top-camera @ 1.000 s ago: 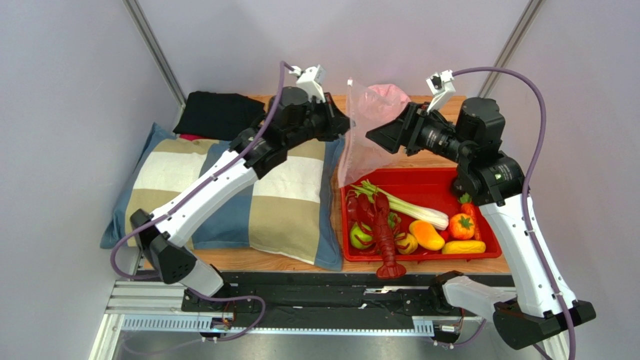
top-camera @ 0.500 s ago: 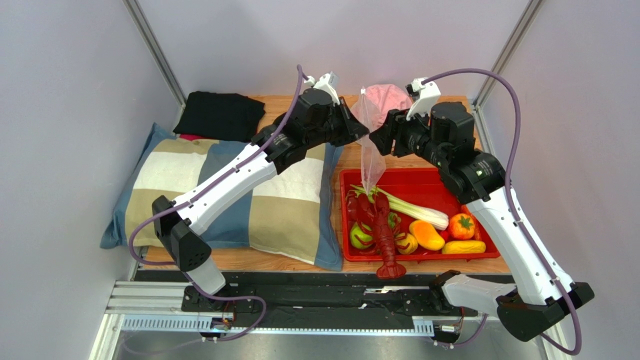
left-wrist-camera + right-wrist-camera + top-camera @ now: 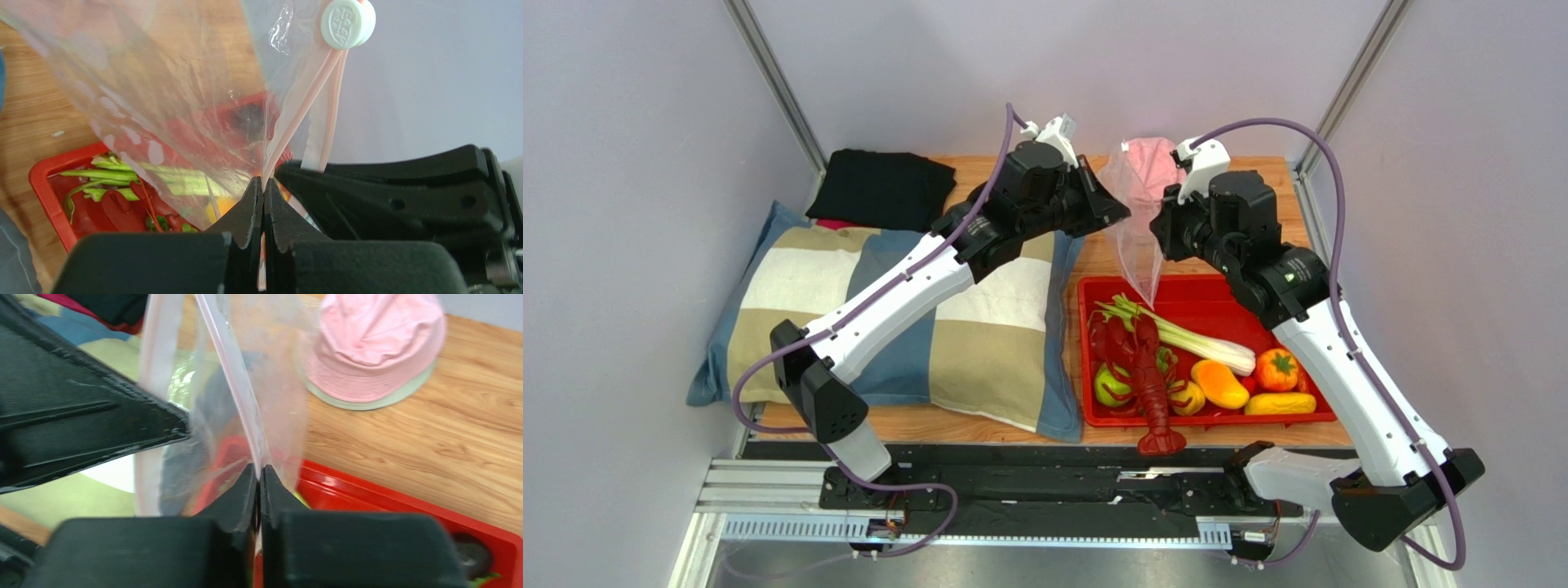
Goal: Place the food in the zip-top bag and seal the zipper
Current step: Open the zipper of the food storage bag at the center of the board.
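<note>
The zip-top bag (image 3: 1136, 239), clear with pink dots, hangs over the red tray's back left corner. My left gripper (image 3: 1120, 211) is shut on its mouth edge; in the left wrist view the left gripper (image 3: 264, 184) pinches the pink zipper (image 3: 304, 110) below a white round slider (image 3: 347, 23). My right gripper (image 3: 1158, 233) is shut on the opposite edge of the mouth; in the right wrist view the right gripper (image 3: 258, 470) clamps the strip (image 3: 230, 386). A red lobster (image 3: 1154, 380), a celery stalk (image 3: 1192, 337) and a green apple (image 3: 1112, 386) lie in the tray.
The red tray (image 3: 1326, 414) also holds an orange tomato (image 3: 1277, 368) and yellow pieces (image 3: 1219, 384). A pink hat (image 3: 377, 346) lies on the wood behind the bag. A checked pillow (image 3: 916, 306) and a black cloth (image 3: 881, 186) are on the left.
My right gripper moved in to the left and shut on the bag's mouth edge. The left arm shifted right with the bag, which now hangs narrow between both grippers.
</note>
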Tool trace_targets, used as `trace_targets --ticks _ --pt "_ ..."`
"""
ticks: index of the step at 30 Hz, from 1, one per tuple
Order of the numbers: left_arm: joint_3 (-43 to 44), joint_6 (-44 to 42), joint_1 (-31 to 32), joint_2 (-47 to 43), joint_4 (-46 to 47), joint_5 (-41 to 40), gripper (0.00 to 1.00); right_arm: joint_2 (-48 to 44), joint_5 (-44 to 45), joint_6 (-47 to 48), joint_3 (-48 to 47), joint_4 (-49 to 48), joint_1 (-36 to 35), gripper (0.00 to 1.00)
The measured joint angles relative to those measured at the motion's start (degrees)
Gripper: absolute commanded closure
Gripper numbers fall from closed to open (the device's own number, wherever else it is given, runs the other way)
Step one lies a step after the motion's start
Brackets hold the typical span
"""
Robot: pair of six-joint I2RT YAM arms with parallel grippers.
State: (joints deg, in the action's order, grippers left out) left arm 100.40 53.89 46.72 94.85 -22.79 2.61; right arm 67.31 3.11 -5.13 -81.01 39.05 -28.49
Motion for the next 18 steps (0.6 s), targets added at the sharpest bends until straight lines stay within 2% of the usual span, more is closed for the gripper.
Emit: trace_targets --ticks 4,10,16,18 --pt "-3.43 -1.57 -1.60 -1.01 1.64 3.67 1.00 -0.26 2.10 1.88 -0.02 1.60 2.73 1.00" --pt "-9.09 -9.66 -5.33 -1.60 4.72 10.84 1.00 -3.61 1.11 3.61 -0.02 3.96 12.00 1.00" --pt "-7.17 -15.98 -5.09 0.72 8.37 17.86 1.00 -9.84 0.57 7.10 -0.02 3.72 13.09 1.00" --pt "-4.15 -16.59 -5.20 3.89 8.90 19.89 0.96 -10.56 0.00 7.56 -0.02 3.65 13.18 1.00"
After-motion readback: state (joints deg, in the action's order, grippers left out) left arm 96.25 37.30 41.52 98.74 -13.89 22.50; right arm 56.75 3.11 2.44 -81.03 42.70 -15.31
